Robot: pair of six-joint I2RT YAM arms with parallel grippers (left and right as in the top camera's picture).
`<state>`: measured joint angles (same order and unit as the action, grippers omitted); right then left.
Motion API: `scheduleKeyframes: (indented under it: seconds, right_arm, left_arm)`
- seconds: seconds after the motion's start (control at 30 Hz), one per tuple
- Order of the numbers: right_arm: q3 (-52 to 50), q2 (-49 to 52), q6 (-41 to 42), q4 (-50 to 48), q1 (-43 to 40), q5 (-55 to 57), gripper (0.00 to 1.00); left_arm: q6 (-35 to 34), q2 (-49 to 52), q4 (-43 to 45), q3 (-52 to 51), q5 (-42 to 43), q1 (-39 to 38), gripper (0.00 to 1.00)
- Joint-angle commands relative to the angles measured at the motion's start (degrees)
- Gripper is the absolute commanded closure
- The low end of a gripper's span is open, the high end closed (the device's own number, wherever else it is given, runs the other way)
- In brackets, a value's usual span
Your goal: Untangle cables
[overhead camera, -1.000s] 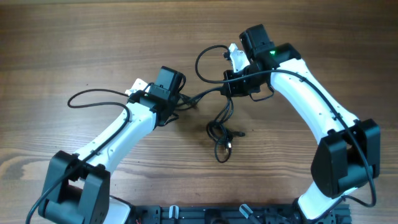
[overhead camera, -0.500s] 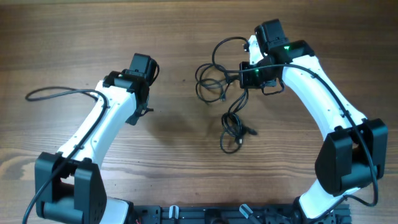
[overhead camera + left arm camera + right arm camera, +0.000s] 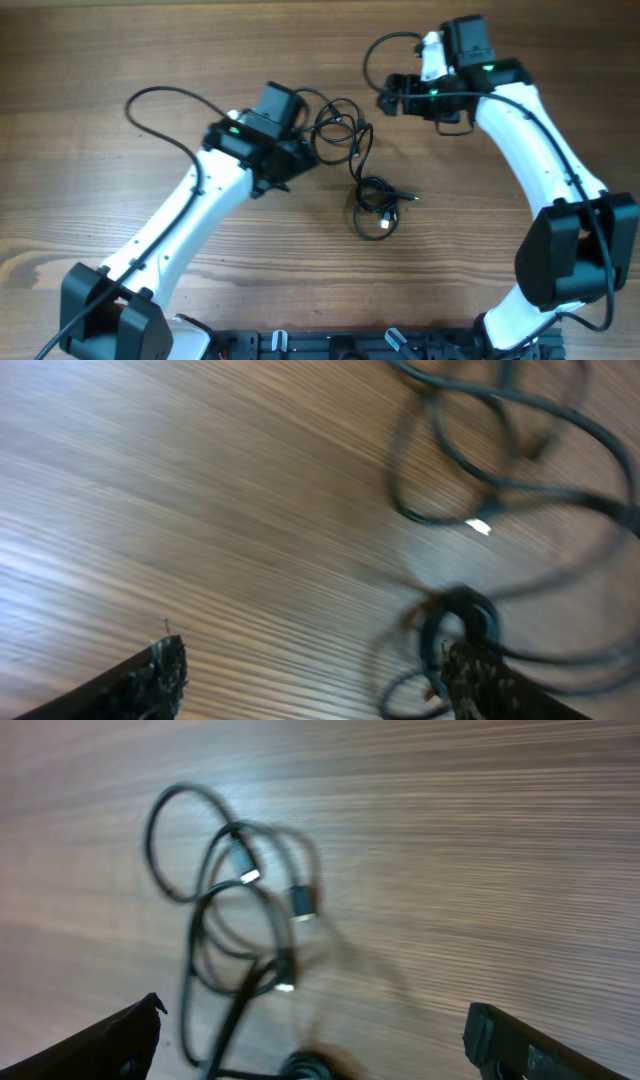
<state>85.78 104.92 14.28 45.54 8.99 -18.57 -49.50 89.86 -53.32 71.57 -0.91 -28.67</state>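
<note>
The cables lie loose on the wooden table as thin black loops (image 3: 340,125) joined to a small coil (image 3: 378,205) below them. My left gripper (image 3: 300,158) sits just left of the loops. In the left wrist view it (image 3: 320,680) is open, with bare table between its fingers; the coil (image 3: 460,622) lies by the right fingertip (image 3: 480,680) and the loops (image 3: 490,450) are farther off. My right gripper (image 3: 392,97) hovers above and right of the loops. Its wrist view shows it (image 3: 315,1045) open and empty, with the looped cables (image 3: 230,910) and their small plug ends ahead on the left.
A thicker black arm wire arcs out from the left arm (image 3: 160,100), and another loops beside the right wrist (image 3: 378,50). Both white arms reach in from the table's near edge. Bare wooden table (image 3: 480,240) surrounds the cables.
The right gripper has opened, let the cables go and drawn back up and to the right. The left gripper has opened and swung right, up to the cables, which have settled on the table.
</note>
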Motion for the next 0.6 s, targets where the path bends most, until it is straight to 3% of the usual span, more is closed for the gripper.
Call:
scheduleKeyframes:
  seconds: [0.0,0.07,0.27,0.33,0.43,0.5,0.57]
  right_arm:
    - [0.66,-0.44,0.63,0.70,-3.19,1.25,0.00]
    - [-1.03,-0.33,-1.09,0.55,-3.61,1.27,0.00]
    - [-1.51,0.72,-2.27,0.55,-3.61,1.20,0.00]
    - [-1.51,0.72,-2.29,0.68,-3.61,1.07,0.00]
    - [-1.51,0.72,-2.29,0.81,-3.61,0.96,0.00]
    - [-1.51,0.72,-2.29,0.87,-3.61,0.96,0.00]
    - [-1.51,0.72,-2.29,0.83,-3.61,0.96,0.00]
  left_arm:
    - [1.29,2.01,3.61,-0.44,0.61,-6.95,0.23]
    - [1.36,5.42,5.40,-0.44,0.61,-10.71,0.27]
    - [11.91,12.26,14.60,-0.44,0.26,-17.18,0.39]
    - [11.76,12.35,18.82,-0.44,-5.46,-17.22,0.38]
    - [11.78,14.23,22.03,-0.44,-12.98,-17.18,0.27]
    - [11.15,17.88,24.28,-0.44,-16.79,-17.18,0.28]
    - [3.96,20.35,25.14,-0.44,-23.41,-17.18,0.21]
